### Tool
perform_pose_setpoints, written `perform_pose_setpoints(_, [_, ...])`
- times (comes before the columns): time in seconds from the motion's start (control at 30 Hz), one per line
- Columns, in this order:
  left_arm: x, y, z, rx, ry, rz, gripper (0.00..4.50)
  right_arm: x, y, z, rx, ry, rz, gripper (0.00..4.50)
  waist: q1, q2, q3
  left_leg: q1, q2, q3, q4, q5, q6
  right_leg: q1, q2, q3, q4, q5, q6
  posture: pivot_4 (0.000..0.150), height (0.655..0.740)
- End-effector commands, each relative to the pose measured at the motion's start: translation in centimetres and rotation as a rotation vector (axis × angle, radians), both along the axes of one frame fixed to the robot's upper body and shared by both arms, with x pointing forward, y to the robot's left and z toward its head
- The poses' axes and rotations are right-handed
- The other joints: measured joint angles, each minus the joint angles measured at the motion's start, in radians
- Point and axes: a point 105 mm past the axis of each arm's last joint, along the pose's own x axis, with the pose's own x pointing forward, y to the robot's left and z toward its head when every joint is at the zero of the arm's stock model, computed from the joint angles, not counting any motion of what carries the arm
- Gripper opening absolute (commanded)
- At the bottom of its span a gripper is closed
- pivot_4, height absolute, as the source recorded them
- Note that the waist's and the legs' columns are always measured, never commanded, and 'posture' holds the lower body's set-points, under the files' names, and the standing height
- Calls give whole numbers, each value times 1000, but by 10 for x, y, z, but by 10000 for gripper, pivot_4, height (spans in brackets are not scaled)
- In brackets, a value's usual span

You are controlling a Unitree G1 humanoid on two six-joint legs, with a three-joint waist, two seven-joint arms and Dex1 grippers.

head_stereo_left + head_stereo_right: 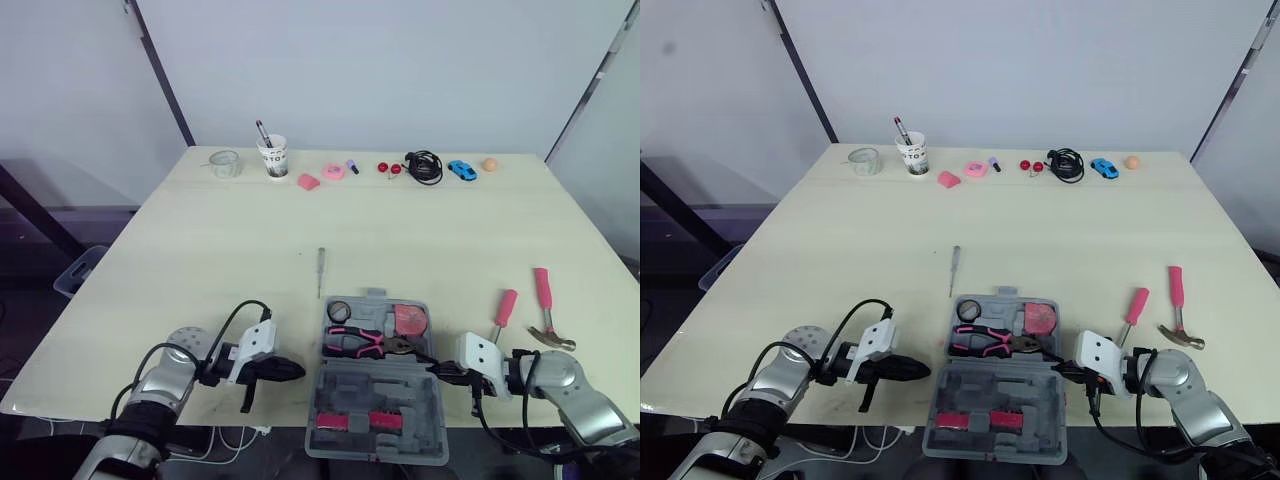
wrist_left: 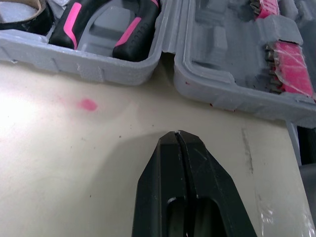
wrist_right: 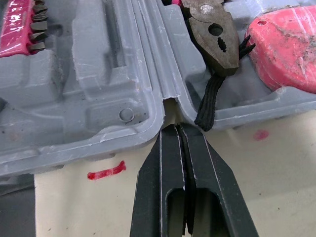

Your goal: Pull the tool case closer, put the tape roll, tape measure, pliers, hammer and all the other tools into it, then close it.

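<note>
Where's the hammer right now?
Left eye view: the pink-handled metal hammer lies outside the open grey plastic tool case, to its right, beside the pink-handled screwdriver.

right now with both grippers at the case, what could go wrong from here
The tool case seems to overhang the near edge of the table; a push from the shut left gripper or right gripper might tip it off.
The hammer, pink-handled screwdriver and thin tool lie outside; closing now would leave them out.
A black strand by the pliers drapes over the rim and may jam the lid.
</note>
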Motion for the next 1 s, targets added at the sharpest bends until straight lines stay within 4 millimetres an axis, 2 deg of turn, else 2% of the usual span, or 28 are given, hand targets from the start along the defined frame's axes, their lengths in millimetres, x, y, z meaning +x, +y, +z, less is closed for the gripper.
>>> perform_pose_setpoints(0.03, [-1, -3, -6, 24, 22, -10, 111, 3, 3, 5, 6, -31, 17, 0, 2, 0, 0, 0, 0, 0, 0, 0, 0, 0, 0, 0, 0, 0, 0, 1500, 7400])
perform_pose_setpoints(0.63, [8, -20, -11, 15, 17, -9, 111, 4, 3, 1, -4, -26, 15, 0, 14, 0, 0, 3, 0, -1, 1, 0, 0, 4, 0, 0, 0, 0, 0, 1500, 7400])
perform_pose_setpoints(1.0, [12, -52, -14, -47, 18, -27, 111, 5, 4, -1, -2, -22, 17, 0, 13, 1, -1, 3, 0, -1, 1, 0, 0, 4, 0, 0, 0, 0, 0, 1500, 7400])
